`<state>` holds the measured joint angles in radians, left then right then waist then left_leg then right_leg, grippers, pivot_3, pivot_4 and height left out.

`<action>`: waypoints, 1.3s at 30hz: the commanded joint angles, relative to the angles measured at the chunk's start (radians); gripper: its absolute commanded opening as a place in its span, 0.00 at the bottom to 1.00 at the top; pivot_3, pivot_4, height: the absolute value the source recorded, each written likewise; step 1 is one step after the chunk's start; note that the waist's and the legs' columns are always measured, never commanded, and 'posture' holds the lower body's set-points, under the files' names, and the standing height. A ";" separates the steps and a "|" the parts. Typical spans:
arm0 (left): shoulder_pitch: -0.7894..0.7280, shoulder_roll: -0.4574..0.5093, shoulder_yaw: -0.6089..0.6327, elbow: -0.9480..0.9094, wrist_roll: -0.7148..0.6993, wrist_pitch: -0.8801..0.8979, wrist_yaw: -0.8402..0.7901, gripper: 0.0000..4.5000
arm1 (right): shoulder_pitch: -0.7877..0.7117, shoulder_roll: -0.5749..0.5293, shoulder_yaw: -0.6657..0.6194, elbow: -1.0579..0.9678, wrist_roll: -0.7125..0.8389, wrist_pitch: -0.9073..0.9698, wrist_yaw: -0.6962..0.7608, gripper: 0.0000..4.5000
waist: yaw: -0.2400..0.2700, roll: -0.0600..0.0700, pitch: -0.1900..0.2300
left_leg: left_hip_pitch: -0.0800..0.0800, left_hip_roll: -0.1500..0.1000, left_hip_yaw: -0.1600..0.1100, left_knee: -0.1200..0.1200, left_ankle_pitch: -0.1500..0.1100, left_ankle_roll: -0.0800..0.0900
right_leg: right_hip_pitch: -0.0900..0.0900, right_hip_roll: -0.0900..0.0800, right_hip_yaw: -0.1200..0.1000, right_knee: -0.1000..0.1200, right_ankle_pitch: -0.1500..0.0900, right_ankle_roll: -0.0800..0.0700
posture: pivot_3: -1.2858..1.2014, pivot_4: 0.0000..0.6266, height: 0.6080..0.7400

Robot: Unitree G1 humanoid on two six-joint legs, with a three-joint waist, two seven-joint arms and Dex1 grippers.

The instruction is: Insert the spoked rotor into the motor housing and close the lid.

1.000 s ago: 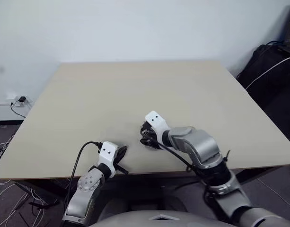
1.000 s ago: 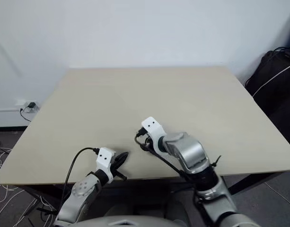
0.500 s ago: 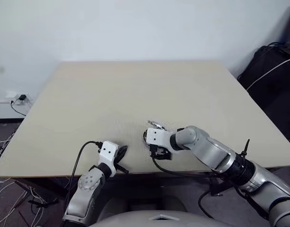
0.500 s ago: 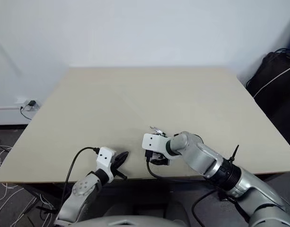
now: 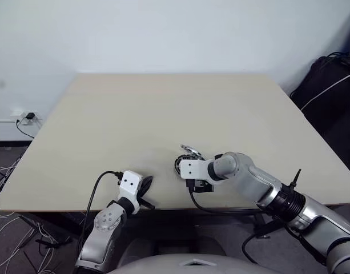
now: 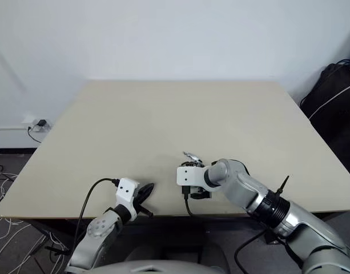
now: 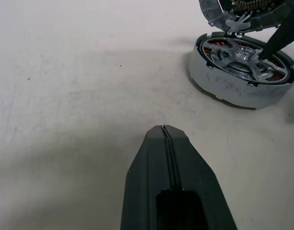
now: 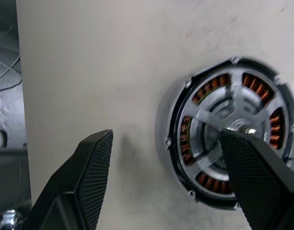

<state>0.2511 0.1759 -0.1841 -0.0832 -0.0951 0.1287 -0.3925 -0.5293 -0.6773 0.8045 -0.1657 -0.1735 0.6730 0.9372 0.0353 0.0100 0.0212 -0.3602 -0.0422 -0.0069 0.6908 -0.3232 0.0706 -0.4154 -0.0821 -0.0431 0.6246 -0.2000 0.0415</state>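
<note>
The right gripper [image 8: 163, 184] stood with its two black fingers [image 8: 91, 167] spread wide and held nothing; the left gripper [image 7: 164, 132] had its fingers pressed together, tip to tip, and was empty too. Counted out, there were two grippers and one assembled motor unit: the motor housing [image 7: 218, 81], with the spoked rotor [image 8: 228, 122] already seated inside it, silver spokes over a ring of copper windings. A second round part (I could not tell whether it was the lid) showed at the edge of the left wrist view [image 7: 221, 12], tilted and just behind the housing.

The housing lay on the table [image 5: 163, 114] near its front edge, just under the right gripper, which pointed steeply down at it. In the right wrist view one finger crossed in front of the rotor's face and the other stood off to the side over bare tabletop. The left gripper rested near the same edge, apart from the housing, with open table between them.

A black bag [image 5: 329, 85] with a white cable sat on the floor beyond the right side of the table, and a wall socket [image 5: 23, 119] with a plug on the left.
</note>
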 commanded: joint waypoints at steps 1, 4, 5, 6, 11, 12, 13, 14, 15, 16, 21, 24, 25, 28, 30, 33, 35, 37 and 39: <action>-0.007 -0.008 0.003 -0.054 -0.010 -0.010 0.006 0.00 | 0.002 -0.006 -0.019 0.003 -0.032 -0.029 0.018 0.83 | 0.001 0.000 0.000 | 0.000 0.000 0.000 0.000 0.000 0.000 | 0.000 0.000 0.000 0.000 0.000 0.000 | 0.52 0.00 1.00; -0.007 -0.010 0.004 -0.054 -0.010 -0.011 0.007 0.00 | 0.011 -0.004 -0.020 0.017 -0.052 -0.035 0.026 0.83 | 0.002 0.000 0.000 | 0.000 0.000 0.000 0.000 0.000 0.000 | 0.000 0.000 0.000 0.000 0.000 0.000 | 0.52 0.00 1.00; -0.007 -0.011 0.004 -0.054 -0.009 -0.012 0.007 0.00 | 0.013 -0.002 -0.021 0.020 -0.058 -0.036 0.028 0.79 | 0.003 0.000 0.000 | 0.000 0.000 0.000 0.000 0.000 0.000 | 0.000 0.000 0.000 0.000 0.000 0.000 | 0.52 0.00 1.00; -0.007 -0.012 0.004 -0.054 -0.009 -0.012 0.006 0.00 | 0.015 0.000 -0.024 0.024 -0.063 -0.038 0.028 0.74 | 0.003 0.000 0.000 | 0.000 0.000 0.000 0.000 0.000 0.000 | 0.000 0.000 0.000 0.000 0.000 0.000 | 0.52 0.00 1.00; -0.005 -0.013 0.005 -0.054 -0.009 -0.014 0.007 0.00 | 0.025 0.023 -0.041 0.043 -0.091 -0.038 0.011 0.39 | 0.005 0.000 -0.001 | 0.000 0.000 0.000 0.000 0.000 0.000 | 0.000 0.000 0.000 0.000 0.000 0.000 | 0.52 0.00 1.00; -0.005 -0.014 0.006 -0.054 -0.010 -0.014 0.007 0.00 | 0.028 0.027 -0.046 0.044 -0.096 -0.039 0.012 0.33 | 0.005 0.000 -0.001 | 0.000 0.000 0.000 0.000 0.000 0.000 | 0.000 0.000 0.000 0.000 0.000 0.000 | 0.52 0.00 1.00; -0.005 -0.014 0.006 -0.055 -0.010 -0.014 0.007 0.00 | 0.031 0.030 -0.049 0.044 -0.101 -0.039 0.013 0.25 | 0.005 -0.001 -0.001 | 0.000 0.000 0.000 0.000 0.000 0.000 | 0.000 0.000 0.000 0.000 0.000 0.000 | 0.52 0.00 1.00; -0.004 -0.014 0.007 -0.055 -0.010 -0.015 0.007 0.00 | 0.033 0.033 -0.053 0.044 -0.105 -0.040 0.015 0.18 | 0.005 -0.002 -0.002 | 0.000 0.000 0.000 0.000 0.000 0.000 | 0.001 0.000 0.000 0.000 0.000 0.000 | 0.52 0.00 1.00; -0.005 -0.014 0.007 -0.054 -0.010 -0.015 0.007 0.00 | 0.035 0.035 -0.056 0.045 -0.108 -0.041 0.016 0.10 | 0.004 -0.003 -0.002 | 0.001 0.000 0.000 0.000 0.000 0.000 | 0.001 0.000 0.000 0.000 0.000 0.000 | 0.52 0.00 1.00; -0.005 -0.014 0.007 -0.053 -0.010 -0.015 0.007 0.00 | 0.037 0.037 -0.059 0.045 -0.111 -0.041 0.017 0.04 | 0.003 -0.003 -0.002 | 0.001 0.000 0.000 0.001 0.000 0.000 | 0.001 0.000 0.000 0.000 0.000 0.000 | 0.52 0.00 1.00; -0.007 -0.015 0.008 -0.050 -0.010 -0.017 0.004 0.00 | 0.056 0.074 -0.112 0.020 -0.080 0.040 0.009 0.02 | 0.004 -0.003 -0.003 | 0.001 0.000 0.000 0.002 0.000 -0.001 | 0.001 0.000 0.000 0.001 0.001 0.000 | 0.52 0.00 1.00; -0.008 -0.014 0.007 -0.049 -0.010 -0.016 0.003 0.00 | 0.071 0.117 -0.162 -0.012 -0.042 0.154 0.008 0.02 | 0.004 -0.003 -0.003 | 0.001 0.000 0.000 0.002 0.001 -0.001 | 0.001 0.000 0.000 0.001 0.001 0.000 | 0.52 0.00 1.00; -0.008 -0.014 0.007 -0.049 -0.010 -0.016 0.002 0.00 | 0.074 0.126 -0.172 -0.021 -0.033 0.183 0.009 0.02 | 0.004 -0.003 -0.003 | 0.001 0.000 0.000 0.002 0.000 -0.001 | 0.001 0.000 0.001 0.001 0.001 0.000 | 0.52 0.00 1.00; -0.009 -0.013 0.006 -0.048 -0.010 -0.015 0.000 0.00 | 0.085 0.187 -0.229 -0.081 0.035 0.341 0.004 0.02 | 0.004 -0.002 -0.003 | -0.001 0.000 0.000 0.002 0.000 0.000 | 0.000 0.000 0.001 0.001 0.001 0.000 | 0.52 0.00 1.00; -0.011 -0.012 0.005 -0.046 -0.010 -0.015 -0.003 0.00 | 0.087 0.217 -0.246 -0.107 0.065 0.425 -0.012 0.02 | 0.004 -0.002 -0.003 | -0.002 0.000 -0.001 0.002 0.000 -0.001 | -0.002 -0.001 0.002 0.001 0.001 -0.001 | 0.52 0.00 1.00; -0.014 -0.012 0.003 -0.043 -0.010 -0.016 -0.006 0.00 | 0.093 0.264 -0.267 -0.114 0.101 0.512 -0.060 0.02 | 0.003 -0.002 -0.003 | -0.006 0.000 -0.001 0.001 0.000 -0.001 | -0.006 -0.001 0.002 0.001 0.001 -0.001 | 0.52 0.00 1.00; -0.015 -0.012 0.003 -0.042 -0.010 -0.016 -0.006 0.00 | 0.095 0.296 -0.283 -0.102 0.114 0.537 -0.104 0.02 | 0.003 -0.002 -0.003 | -0.010 0.000 -0.001 0.001 0.000 -0.002 | -0.011 -0.002 0.003 0.002 0.001 -0.001 | 0.52 0.00 1.00; -0.015 -0.012 0.002 -0.043 -0.010 -0.016 -0.006 0.00 | 0.092 0.324 -0.296 -0.084 0.120 0.554 -0.151 0.02 | 0.001 -0.002 -0.003 | -0.011 0.000 -0.001 0.001 0.000 -0.004 | -0.012 -0.002 0.003 0.002 0.001 -0.001 | 0.52 0.00 1.00; -0.013 -0.012 0.002 -0.044 -0.009 -0.016 -0.006 0.00 | 0.091 0.375 -0.334 -0.057 0.133 0.582 -0.206 0.02 | -0.003 -0.001 -0.003 | -0.011 0.000 0.000 0.001 -0.001 -0.005 | -0.012 -0.002 0.003 0.002 0.001 -0.001 | 0.52 0.00 1.00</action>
<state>0.2503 0.1638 -0.1838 -0.0861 -0.0954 0.1269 -0.3947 -0.4240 -0.3262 0.5215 -0.2240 -0.0542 1.2445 0.7760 0.0325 0.0085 0.0178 -0.3715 -0.0423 -0.0074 0.6918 -0.3248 0.0643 -0.4275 -0.0836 -0.0403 0.6266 -0.1989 0.0398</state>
